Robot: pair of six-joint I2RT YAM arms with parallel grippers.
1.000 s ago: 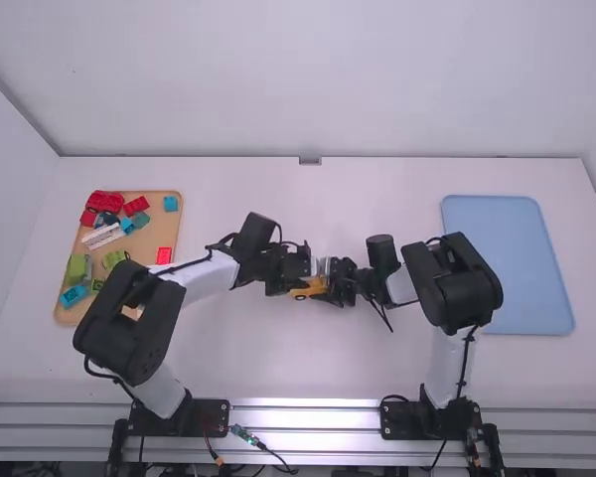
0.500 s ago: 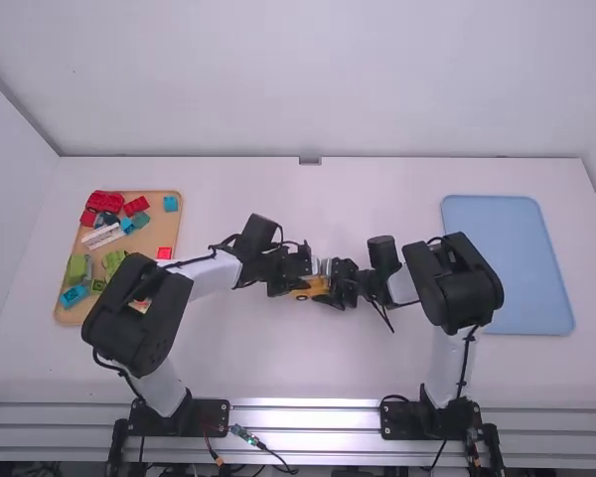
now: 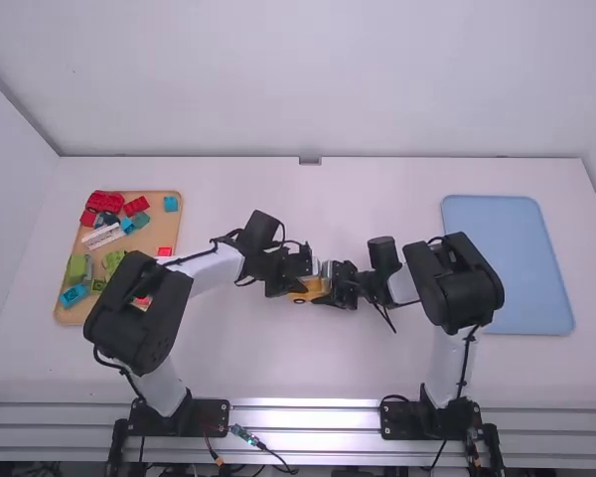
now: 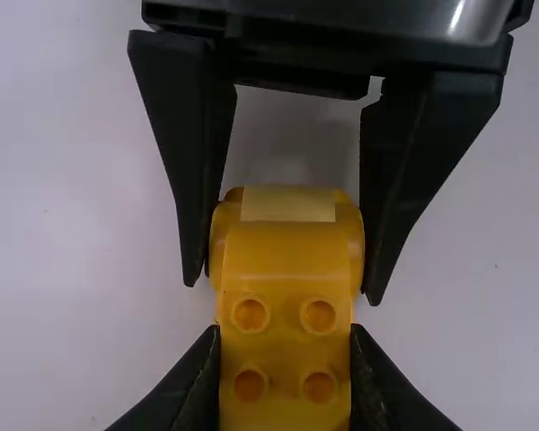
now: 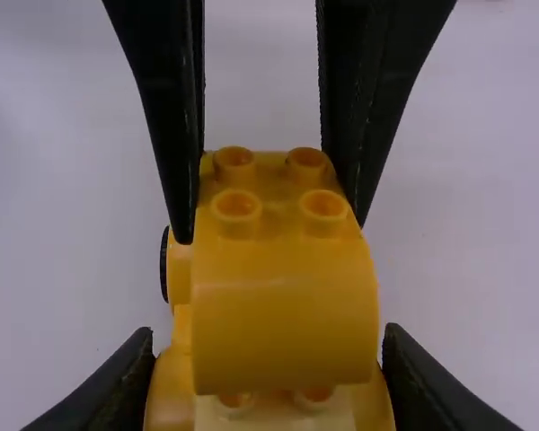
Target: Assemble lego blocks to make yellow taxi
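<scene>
- Our left gripper (image 4: 286, 334) is closed on the studded end of the curved yellow plastic block (image 5: 283, 314), directly between its fingers.
- The block's long axis runs across the table (image 3: 228, 363), from that gripper towards our right gripper (image 5: 269, 334).
- Equally near, our right clamps the opposite end, on the wheeled yellow plastic base (image 5: 181, 274); we'd want both aligned before pressing.

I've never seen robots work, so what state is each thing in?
Left black two-fingered hand: closed on the yellow plastic block car.
Right black hand: closed on it too.
Car: blocks stacked, some studs bare.
Tan rectangular tray: holding colourful blocks.
Light-blue rectangular tray: lying flat.
</scene>
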